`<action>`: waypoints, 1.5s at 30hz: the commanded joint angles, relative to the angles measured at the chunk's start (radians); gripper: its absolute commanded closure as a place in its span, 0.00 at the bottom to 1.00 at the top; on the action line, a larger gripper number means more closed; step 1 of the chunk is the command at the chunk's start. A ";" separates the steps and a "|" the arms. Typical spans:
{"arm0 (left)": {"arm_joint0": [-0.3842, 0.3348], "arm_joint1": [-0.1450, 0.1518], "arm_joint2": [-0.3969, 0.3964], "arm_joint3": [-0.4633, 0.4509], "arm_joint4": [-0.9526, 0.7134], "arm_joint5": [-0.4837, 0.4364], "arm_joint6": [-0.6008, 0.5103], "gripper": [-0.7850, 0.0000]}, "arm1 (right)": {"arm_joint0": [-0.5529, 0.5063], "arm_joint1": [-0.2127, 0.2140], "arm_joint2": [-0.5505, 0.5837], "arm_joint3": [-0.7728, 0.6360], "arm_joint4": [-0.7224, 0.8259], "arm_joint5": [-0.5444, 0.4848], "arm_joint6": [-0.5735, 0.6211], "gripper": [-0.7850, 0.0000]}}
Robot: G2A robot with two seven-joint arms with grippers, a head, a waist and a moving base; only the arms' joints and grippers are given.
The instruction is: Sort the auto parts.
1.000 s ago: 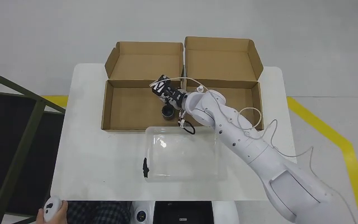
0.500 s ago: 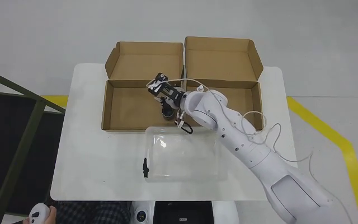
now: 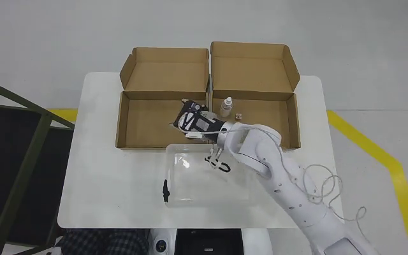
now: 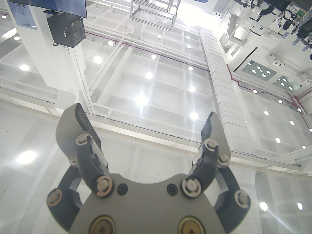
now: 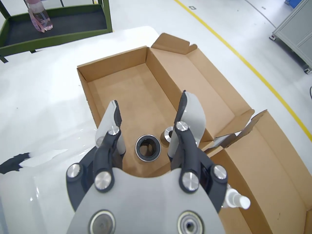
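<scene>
bearing ring (image 5: 148,150): flat in left box (image 5: 117,64); bushing (image 5: 167,133) just beside
right gripper (image 5: 150,97): fingers apart, empty; lift clear of box wall first
left gripper (image 4: 145,110): fingers apart, empty

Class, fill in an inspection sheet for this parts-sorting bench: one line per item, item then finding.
Surface: white table, bearing a first cardboard box, a second cardboard box and a clear bin.
Job's things: dark ring and metal cylinder in the first box; spray bottle and small metal piece in the second; black piece at the bin's wall.
Clutter: nothing seen.
Grippers: right gripper open, empty, above the ring; left gripper open, empty, facing the ceiling.
Cables: white cable looping beside the right arm.
Surroundings: yellow floor line; green rack holding a pink bottle.
</scene>
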State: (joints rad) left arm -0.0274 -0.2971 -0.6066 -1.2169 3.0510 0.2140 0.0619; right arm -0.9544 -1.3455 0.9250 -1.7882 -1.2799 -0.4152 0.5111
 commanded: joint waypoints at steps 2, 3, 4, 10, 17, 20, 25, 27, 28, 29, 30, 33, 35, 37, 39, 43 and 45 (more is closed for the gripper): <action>0.000 0.000 0.000 0.000 0.000 0.000 0.000 0.00 | -0.100 0.021 0.065 -0.072 -0.029 -0.025 -0.041 0.18; 0.000 0.000 0.000 0.000 0.000 0.000 0.000 0.00 | -0.142 0.030 0.096 -0.099 -0.041 -0.039 -0.065 0.14; 0.000 0.000 0.000 0.000 0.000 0.000 0.000 0.00 | -0.173 0.037 0.120 -0.115 -0.051 -0.051 -0.082 0.10; 0.000 0.000 0.000 0.000 0.000 0.000 0.000 0.00 | -0.333 0.071 0.252 -0.196 -0.104 -0.118 -0.174 0.00; 0.000 0.000 0.000 0.000 0.000 0.000 0.000 0.00 | -0.496 0.100 0.399 -0.262 -0.150 -0.158 -0.302 0.00; 0.000 0.000 0.000 0.000 0.000 0.000 0.000 0.00 | -0.552 0.110 0.456 -0.268 -0.159 -0.168 -0.356 0.00; 0.000 0.000 0.000 0.000 0.000 0.000 0.000 0.00 | -0.629 0.124 0.548 -0.262 -0.176 -0.193 -0.443 0.00; 0.000 0.000 0.000 0.000 0.000 0.000 0.000 0.00 | -0.663 0.129 0.586 -0.256 -0.180 -0.199 -0.482 0.00; 0.000 0.000 0.000 0.000 0.000 0.000 0.000 0.00 | -0.679 0.132 0.605 -0.254 -0.182 -0.199 -0.501 0.00; 0.000 0.000 0.000 0.000 0.000 0.000 0.000 0.00 | -0.696 0.134 0.623 -0.252 -0.184 -0.197 -0.519 0.00; 0.000 0.000 0.000 0.000 0.000 0.000 0.000 0.00 | -0.713 0.136 0.642 -0.250 -0.185 -0.194 -0.536 0.00; 0.000 0.000 0.000 0.000 0.000 0.000 0.000 0.00 | -0.764 0.141 0.695 -0.248 -0.187 -0.185 -0.589 0.00; 0.000 0.000 0.000 0.000 0.000 0.000 0.000 0.00 | -0.794 0.143 0.725 -0.243 -0.187 -0.179 -0.622 0.00; 0.000 0.000 0.000 0.000 0.000 0.000 0.000 0.00 | -0.820 0.146 0.751 -0.235 -0.188 -0.174 -0.649 0.00; 0.000 0.000 0.000 0.000 0.000 0.000 0.000 0.00 | -0.842 0.148 0.773 -0.226 -0.186 -0.171 -0.674 0.00; 0.000 0.000 0.000 0.000 0.000 0.000 0.000 0.00 | -0.879 0.151 0.810 -0.212 -0.182 -0.159 -0.714 0.00; 0.000 0.000 0.000 0.000 0.000 0.000 0.000 0.00 | -0.897 0.152 0.825 -0.208 -0.179 -0.155 -0.731 0.00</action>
State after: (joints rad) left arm -0.0274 -0.2971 -0.6066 -1.2170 3.0510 0.2140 0.0619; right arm -1.8435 -1.1942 1.7431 -1.9974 -1.4598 -0.5710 -0.2127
